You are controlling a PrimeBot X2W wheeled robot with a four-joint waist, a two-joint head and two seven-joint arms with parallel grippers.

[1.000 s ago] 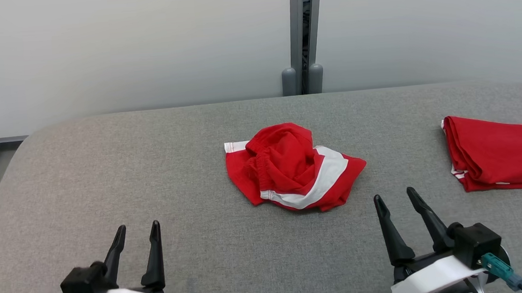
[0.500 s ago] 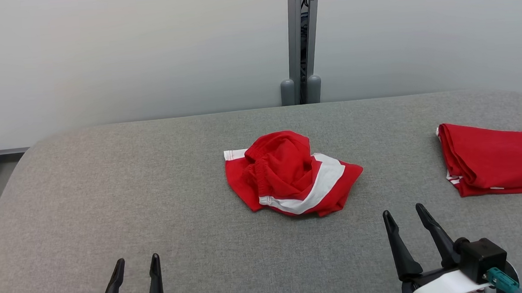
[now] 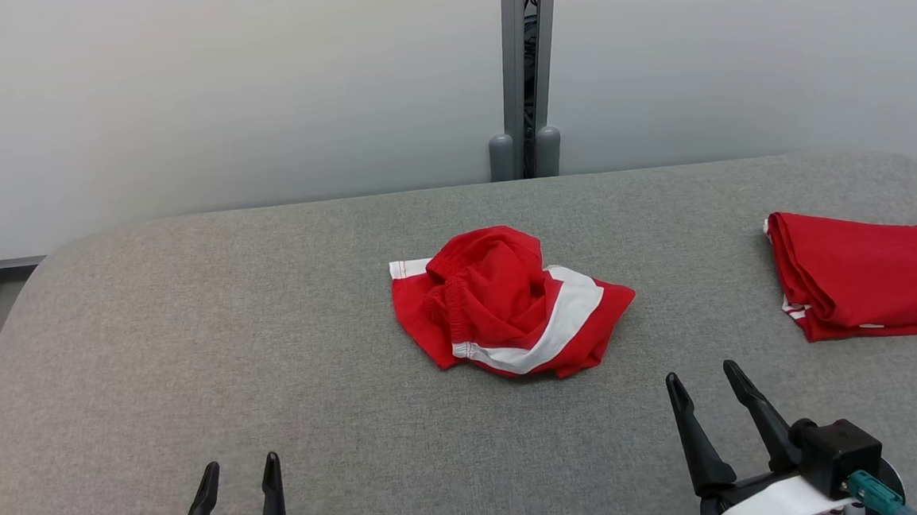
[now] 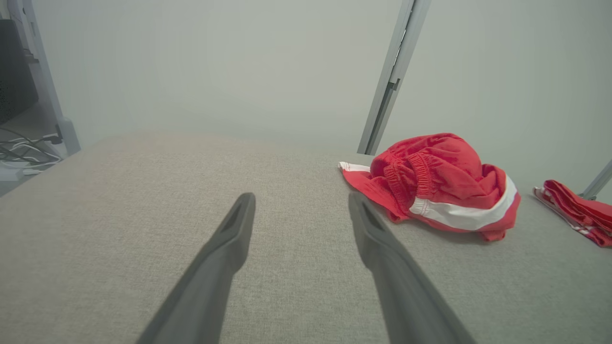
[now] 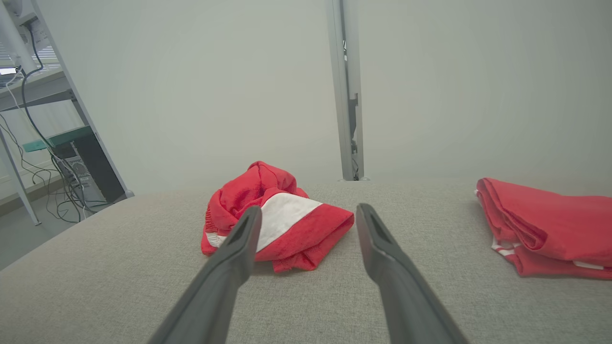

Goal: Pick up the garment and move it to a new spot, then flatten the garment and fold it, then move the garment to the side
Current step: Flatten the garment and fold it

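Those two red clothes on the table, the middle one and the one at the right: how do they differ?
The middle garment is bunched in a heap; the right-hand garment lies folded flat. The middle garment shows a broad white band; the right-hand garment shows only thin white trim. Both are red and lie on the grey table.

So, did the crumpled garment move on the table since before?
No. The crumpled garment keeps its place in front of the grey post; the camera shifted.
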